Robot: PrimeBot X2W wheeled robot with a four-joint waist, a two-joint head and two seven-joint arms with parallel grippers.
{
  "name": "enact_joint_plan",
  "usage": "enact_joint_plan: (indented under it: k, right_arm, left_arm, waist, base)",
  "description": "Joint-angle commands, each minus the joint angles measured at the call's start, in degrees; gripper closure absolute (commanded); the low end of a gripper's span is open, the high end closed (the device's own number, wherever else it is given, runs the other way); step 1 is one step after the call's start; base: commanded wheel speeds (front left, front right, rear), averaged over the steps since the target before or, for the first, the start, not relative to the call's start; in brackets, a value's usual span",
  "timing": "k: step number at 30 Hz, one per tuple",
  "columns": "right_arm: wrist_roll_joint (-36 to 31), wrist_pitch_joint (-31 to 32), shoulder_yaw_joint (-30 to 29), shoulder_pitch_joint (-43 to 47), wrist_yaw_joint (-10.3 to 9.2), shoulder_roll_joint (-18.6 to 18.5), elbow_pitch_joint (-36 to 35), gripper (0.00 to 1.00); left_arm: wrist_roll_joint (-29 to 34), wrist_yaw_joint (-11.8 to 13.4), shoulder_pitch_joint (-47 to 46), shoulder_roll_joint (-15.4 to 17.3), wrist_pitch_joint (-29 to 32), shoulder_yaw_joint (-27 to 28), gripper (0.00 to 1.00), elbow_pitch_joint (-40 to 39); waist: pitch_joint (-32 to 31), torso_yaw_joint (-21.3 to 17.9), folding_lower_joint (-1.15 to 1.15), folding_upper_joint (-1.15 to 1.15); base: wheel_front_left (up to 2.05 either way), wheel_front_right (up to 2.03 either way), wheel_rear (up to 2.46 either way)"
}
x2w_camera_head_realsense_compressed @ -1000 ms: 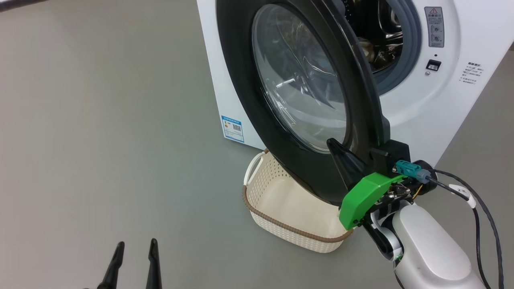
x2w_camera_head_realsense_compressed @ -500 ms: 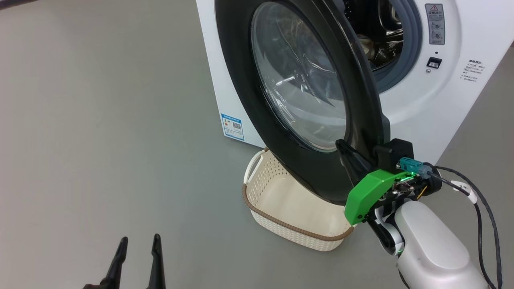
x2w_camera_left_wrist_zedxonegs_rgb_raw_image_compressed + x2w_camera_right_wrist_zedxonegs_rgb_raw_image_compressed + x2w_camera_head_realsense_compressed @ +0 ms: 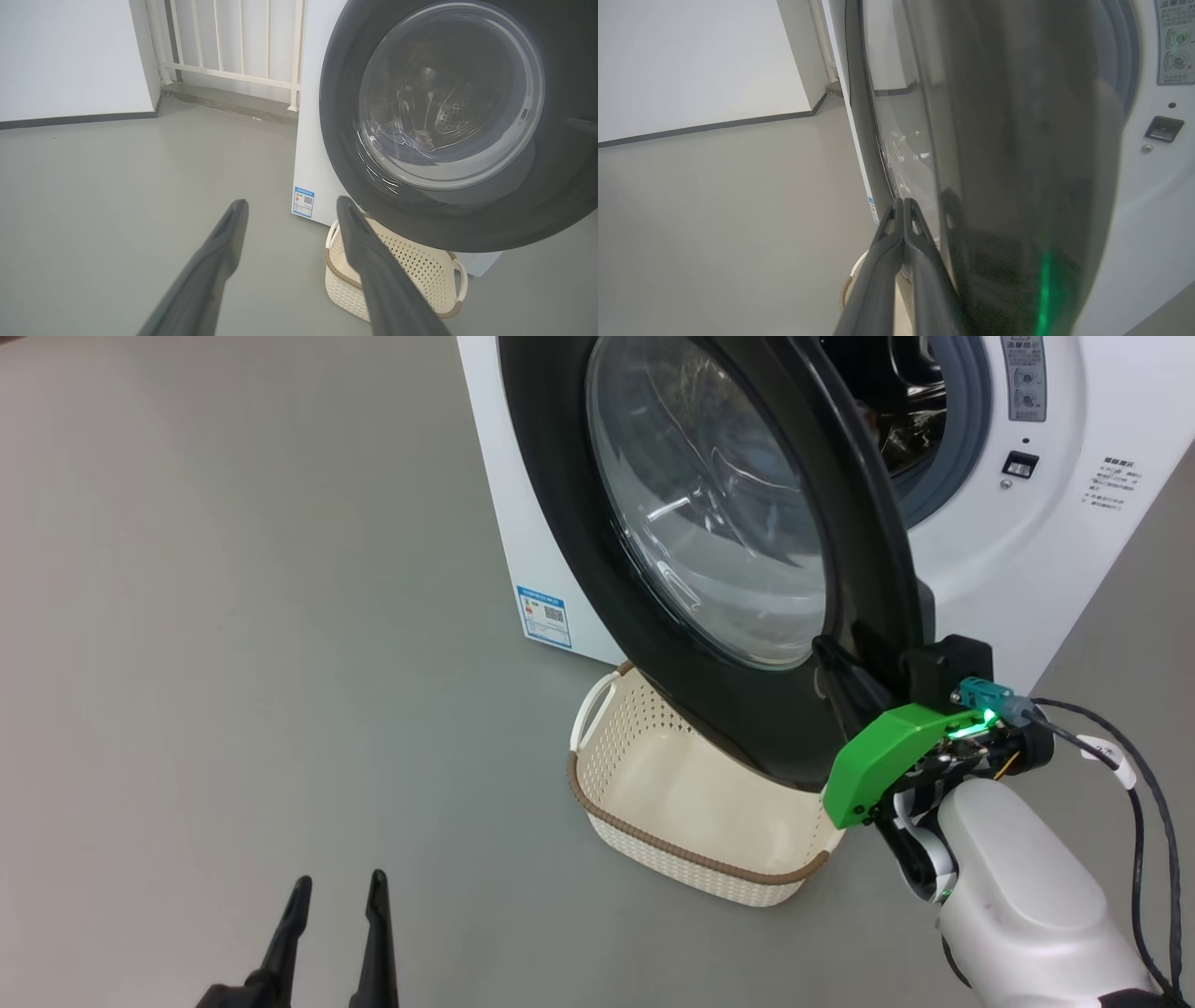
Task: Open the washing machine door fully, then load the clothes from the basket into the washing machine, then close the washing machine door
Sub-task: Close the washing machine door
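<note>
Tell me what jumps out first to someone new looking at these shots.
The washing machine door, a wide glossy black ring round a bulging glass window, stands part open across the head view's middle. At its lower right rim the right gripper, fingers shut, lies beside it, with a bright green cover on its wrist. Below the door a cream basket sits on the grey floor.

Basket on floor before washing machine, beneath its door; right claw just beside the door's rim.
</note>
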Motion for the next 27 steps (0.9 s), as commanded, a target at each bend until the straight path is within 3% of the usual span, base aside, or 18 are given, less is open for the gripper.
enact_joint_plan:
  k: [1,27]
  right_arm:
    - [0.12,-1.03,0.0,-2.55,0.24,-0.07,-0.44,1.0]
    - [-1.7,-4.16,-7.98,-14.57,0.24,-2.03,14.6,1.0]
  left_arm:
    - [0.32,-0.43,-3.0,0.42,-0.74,1.85,0.0,-0.74]
    - [3.47,-5.52,-8.47,-5.74,-0.78,1.21,0.0,0.74]
  waist:
    - [0.51,0.1,0.0,0.0]
    - [8.39,1.47,0.0,0.0]
  base:
    - [0.0,0.0,0.0]
    - [0.0,0.0,0.0]
